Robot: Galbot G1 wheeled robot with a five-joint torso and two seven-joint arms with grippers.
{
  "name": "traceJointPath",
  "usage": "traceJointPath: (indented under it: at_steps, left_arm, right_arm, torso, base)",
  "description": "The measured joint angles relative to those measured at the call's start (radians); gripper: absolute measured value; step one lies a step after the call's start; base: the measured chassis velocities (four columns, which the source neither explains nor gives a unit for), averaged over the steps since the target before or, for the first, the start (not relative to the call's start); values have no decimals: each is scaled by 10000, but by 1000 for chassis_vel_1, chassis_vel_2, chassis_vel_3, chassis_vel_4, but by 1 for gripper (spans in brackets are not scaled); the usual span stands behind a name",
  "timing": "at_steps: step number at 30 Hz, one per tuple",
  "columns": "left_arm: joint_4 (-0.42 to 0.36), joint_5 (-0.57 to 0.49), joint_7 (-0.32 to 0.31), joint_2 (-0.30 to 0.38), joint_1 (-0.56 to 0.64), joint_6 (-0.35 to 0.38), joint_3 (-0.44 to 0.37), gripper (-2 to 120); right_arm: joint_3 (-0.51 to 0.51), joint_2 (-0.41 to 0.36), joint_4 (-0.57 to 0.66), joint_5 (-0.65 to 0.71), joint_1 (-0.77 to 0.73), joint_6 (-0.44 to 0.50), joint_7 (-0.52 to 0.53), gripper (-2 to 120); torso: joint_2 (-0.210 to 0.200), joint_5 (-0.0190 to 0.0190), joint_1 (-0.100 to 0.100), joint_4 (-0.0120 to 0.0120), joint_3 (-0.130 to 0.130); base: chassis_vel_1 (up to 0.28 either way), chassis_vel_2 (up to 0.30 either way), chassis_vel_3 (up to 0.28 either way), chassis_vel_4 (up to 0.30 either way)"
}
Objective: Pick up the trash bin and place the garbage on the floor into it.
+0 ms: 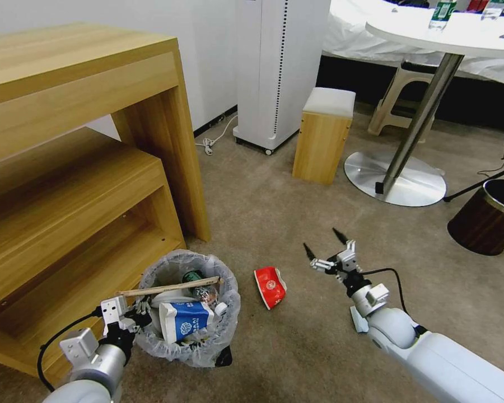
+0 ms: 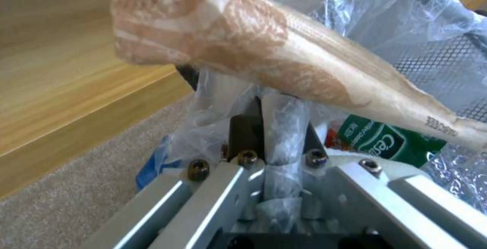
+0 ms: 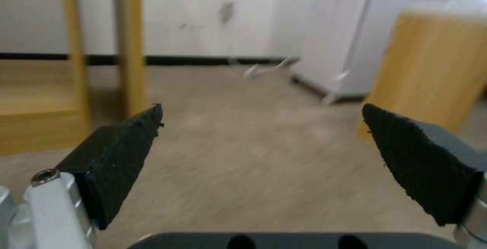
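Gripping frilly-lined round bin (image 1: 187,313), left claw (image 1: 141,313)

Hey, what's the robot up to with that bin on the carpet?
It is clearing litter off the floor. The left gripper is clamped on the bagged rim of the trash bin, which already holds a carton, a bottle and a wooden stick. The right gripper is open above the carpet, near a red wrapper lying outside the bin.

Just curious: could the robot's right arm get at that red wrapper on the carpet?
Probably yes. The right end effector is open beside the red wrapper, with bare floor between.
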Motion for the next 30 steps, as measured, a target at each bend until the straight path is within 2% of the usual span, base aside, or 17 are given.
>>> traceJointPath:
  at_steps: [3, 4, 5, 6, 7, 10, 14, 17, 22, 30]
  left_arm:
    - [41, -1, 0, 21, -55, 0, 55, 1]
    - [41, -1, 0, 21, -55, 0, 55, 1]
    - [86, 1, 0, 10, -62, -1, 77, 1]
    - [110, 20, 13, -63, -61, 0, 86, 1]
    - [110, 20, 13, -63, -61, 0, 86, 1]
    - [115, 80, 25, -215, -57, -14, 84, 1]
    - [118, 125, 38, -286, -29, -25, 84, 1]
    - [99, 139, 47, -345, 0, -33, 67, 1]
    - [87, 116, 58, -362, 27, -74, 19, 1]
    - [89, 98, 73, -403, 24, -98, 42, 1]
  right_arm:
    - [-519, 9, -295, 1152, 348, -214, -601, 100]
    - [-519, 9, -295, 1152, 348, -214, -601, 100]
    - [-1004, 126, -624, 1823, 744, -402, -699, 100]
    - [-1575, 313, -999, 2384, 1209, -480, -792, 100]
    - [-1575, 313, -999, 2384, 1209, -480, -792, 100]
    - [-2483, 818, -1875, 3177, 1785, -716, -992, 100]
    - [-2896, 1205, -2741, 3258, 1998, -710, -1191, 100]
    - [-3205, 1788, -3982, 3172, 2090, -707, -1405, 100]
    - [-3344, 2340, -4980, 2964, 2132, -702, -1581, 100]
    - [-3526, 2964, -5694, 2665, 2347, -669, -1700, 100]
  torso:
    - [1, -3, 0, -3, 0]
    - [1, -3, 0, -3, 0]
    - [0, -4, 0, -6, 0]
    - [0, -2, 0, 1, 1]
    - [0, -2, 0, 1, 1]
    - [0, -1, 0, 3, 0]
    - [1, -3, 0, 0, 1]
    - [0, -5, 0, 0, 0]
    - [0, -2, 0, -2, 1]
    - [0, -6, 1, -2, 0]
  base:
    - [0, 0, 0, 0]
    - [0, 0, 0, 0]
    - [0, 0, 0, 0]
    - [0, 0, 0, 0]
    - [0, 0, 0, 0]
    - [0, 0, 0, 0]
    - [0, 0, 0, 0]
    - [0, 0, 0, 0]
    - [0, 0, 0, 0]
    - [0, 0, 0, 0]
